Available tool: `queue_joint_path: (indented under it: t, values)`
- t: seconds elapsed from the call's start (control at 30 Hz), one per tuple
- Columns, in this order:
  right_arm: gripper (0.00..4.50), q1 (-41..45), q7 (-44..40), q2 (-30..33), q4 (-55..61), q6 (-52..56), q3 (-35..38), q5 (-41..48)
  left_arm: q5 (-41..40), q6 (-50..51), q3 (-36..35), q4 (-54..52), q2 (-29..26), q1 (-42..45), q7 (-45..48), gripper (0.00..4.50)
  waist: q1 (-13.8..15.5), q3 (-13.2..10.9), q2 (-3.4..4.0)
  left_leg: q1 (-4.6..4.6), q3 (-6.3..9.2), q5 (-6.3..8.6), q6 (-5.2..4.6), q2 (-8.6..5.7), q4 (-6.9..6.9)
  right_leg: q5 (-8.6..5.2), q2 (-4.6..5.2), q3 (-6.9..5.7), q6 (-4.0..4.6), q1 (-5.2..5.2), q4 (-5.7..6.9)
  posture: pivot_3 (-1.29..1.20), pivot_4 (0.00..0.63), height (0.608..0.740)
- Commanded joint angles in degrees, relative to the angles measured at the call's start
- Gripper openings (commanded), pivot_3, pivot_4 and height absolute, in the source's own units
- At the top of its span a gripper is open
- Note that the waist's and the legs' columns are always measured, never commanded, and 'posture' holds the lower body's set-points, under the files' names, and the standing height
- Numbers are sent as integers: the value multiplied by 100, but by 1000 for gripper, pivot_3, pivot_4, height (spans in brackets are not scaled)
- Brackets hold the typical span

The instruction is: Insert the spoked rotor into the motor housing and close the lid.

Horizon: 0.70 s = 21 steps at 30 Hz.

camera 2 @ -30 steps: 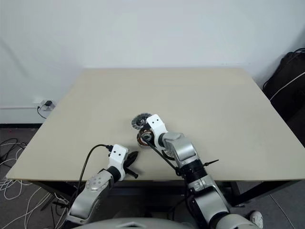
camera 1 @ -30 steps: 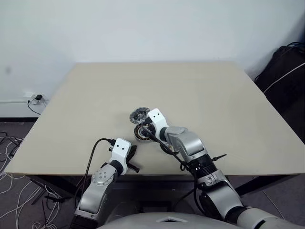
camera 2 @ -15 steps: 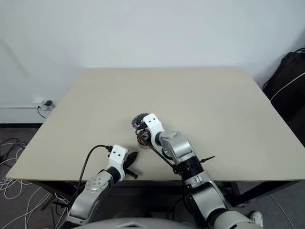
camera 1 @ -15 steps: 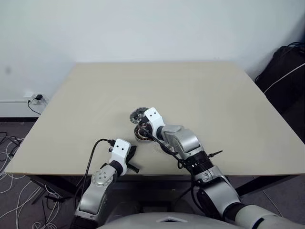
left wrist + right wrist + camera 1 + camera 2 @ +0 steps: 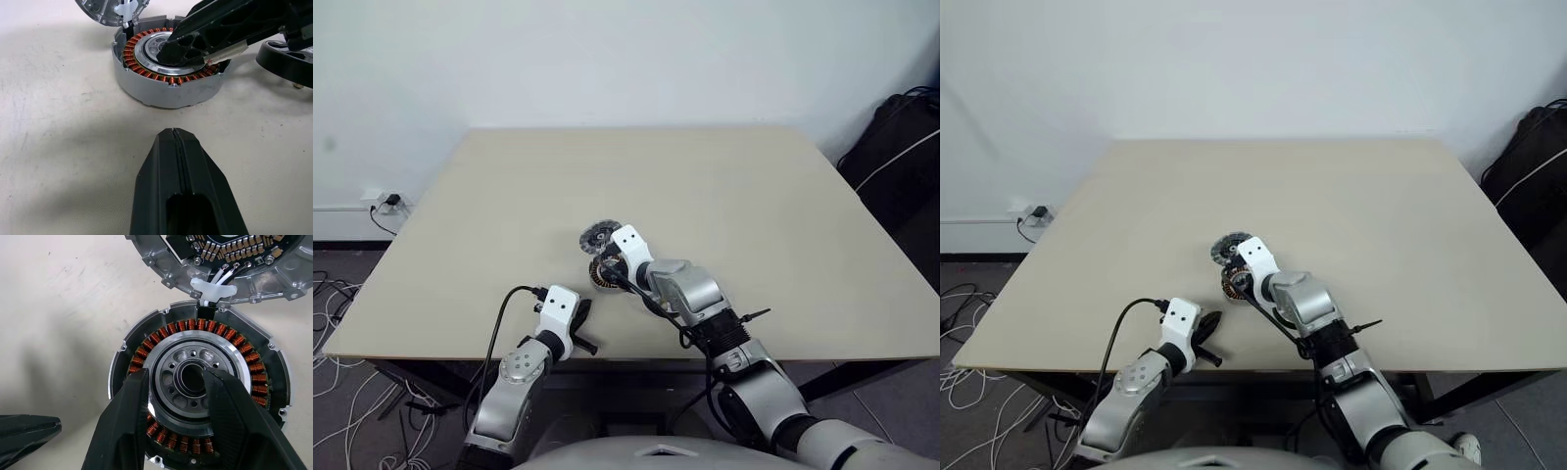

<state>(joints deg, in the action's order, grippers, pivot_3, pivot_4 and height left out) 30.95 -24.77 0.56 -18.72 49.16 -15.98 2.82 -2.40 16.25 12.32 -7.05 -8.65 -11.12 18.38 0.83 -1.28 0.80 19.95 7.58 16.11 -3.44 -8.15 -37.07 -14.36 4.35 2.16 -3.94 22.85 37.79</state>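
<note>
1. Compared with a second ago, little differs. The right gripper (image 5: pixel 178 382) sits over the motor housing (image 5: pixel 602 276) much as before. The housing, the lid (image 5: pixel 598 235) and the left gripper (image 5: pixel 172 132) keep their places.
2. The right gripper points slantwise down at the housing's centre. Its fingers (image 5: pixel 124 416) stand apart, one on each side of the central bore, tips on the silver centre. Nothing is lifted, and I cannot tell whether the pads press on the hub.
3. The left gripper is closed, its fingers meeting along one seam with nothing between them. It hovers low over the table (image 5: pixel 754 196) and points at the housing, which lies just ahead of its tips.
4. The housing lies flat, directly beneath the right gripper's tips. Its open face is up and its axis vertical; being round, it has no long axis.
5. The lid lies flat just beyond the right gripper's tips, touching the housing's rim. Its inner face is up, showing a circuit board, and white wires join it to the housing.
6. A dark-rimmed round piece, seemingly the spoked rotor (image 5: pixel 288 61), lies flat on the table beside the right gripper's fingers. It is near the housing and outside it; its spokes are hidden.
7. The housing holds its ring of coppery windings (image 5: pixel 244 345) around the silver centre.
</note>
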Motion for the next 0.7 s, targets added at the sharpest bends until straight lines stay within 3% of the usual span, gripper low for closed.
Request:
queue_joint_path:
  t: [0.03,0.13,0.4,0.7]
  values:
    - [955,120,8,-33,-44,-38,34,27,-22,-130,-15,-200,12,67,-5,0,0,0,0,0,0,0,0,0,0,0,0,0,0,0,0,0,0,740]
    - [40,133,8,-48,-79,-44,32,26,-25,-132,-17,-199,14,68,-5,0,-4,1,1,0,0,0,-1,0,0,0,0,0,0,0,0,0,0,740]
    - [40,152,7,-58,-96,-72,58,35,-20,-124,-18,-207,25,57,-23,0,-4,1,1,0,0,0,0,0,0,0,0,0,0,0,0,0,0,740]
    - [40,63,-170,219,639,-142,-36,71,-24,-113,-9,-210,17,65,-4,0,0,0,0,3,0,1,0,-1,0,0,1,0,0,2,-1,0,0,740]
